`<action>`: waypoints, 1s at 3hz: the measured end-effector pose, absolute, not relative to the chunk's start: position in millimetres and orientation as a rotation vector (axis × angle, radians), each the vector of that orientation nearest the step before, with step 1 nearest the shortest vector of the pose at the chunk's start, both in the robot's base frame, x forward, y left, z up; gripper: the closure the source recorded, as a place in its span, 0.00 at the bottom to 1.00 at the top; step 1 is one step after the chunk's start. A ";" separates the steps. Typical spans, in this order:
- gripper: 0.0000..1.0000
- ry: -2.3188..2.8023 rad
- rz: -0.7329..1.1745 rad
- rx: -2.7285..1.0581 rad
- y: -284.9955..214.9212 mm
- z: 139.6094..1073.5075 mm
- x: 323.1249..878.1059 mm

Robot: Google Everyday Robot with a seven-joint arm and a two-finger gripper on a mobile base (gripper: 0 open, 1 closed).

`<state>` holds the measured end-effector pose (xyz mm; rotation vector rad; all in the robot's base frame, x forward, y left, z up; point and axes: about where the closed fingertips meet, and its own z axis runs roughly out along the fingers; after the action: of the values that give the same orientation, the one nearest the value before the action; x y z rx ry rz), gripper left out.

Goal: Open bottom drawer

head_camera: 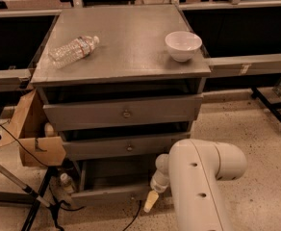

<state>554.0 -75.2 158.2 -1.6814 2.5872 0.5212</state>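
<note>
At the cabinet's foot, camera view: bottom drawer (107,195), grey front, set forward of the middle drawer (102,148) and top drawer (97,114), its inside showing; we judge it partly open. Hand (151,201) sits low at that front's right end, touching or just beside it; whether clenched or released we cannot tell. Left, by our estimate: a further pull. Surface (131,57) carries bottle (73,50) and bowl (183,45).

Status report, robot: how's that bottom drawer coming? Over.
Gripper low, at bottom drawer front's right end. Drawer stands pulled out, inside showing. Black cable on floor just below; nothing blocking.
</note>
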 end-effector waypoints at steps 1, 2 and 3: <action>0.00 2.588 0.521 -1.681 -75.2 161.8 555.9; 0.02 2.592 0.521 -1.680 -76.0 162.7 553.8; 0.24 2.615 0.521 -1.669 -80.7 164.0 542.0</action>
<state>542.0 -80.7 164.0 -1.6687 2.6154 0.5213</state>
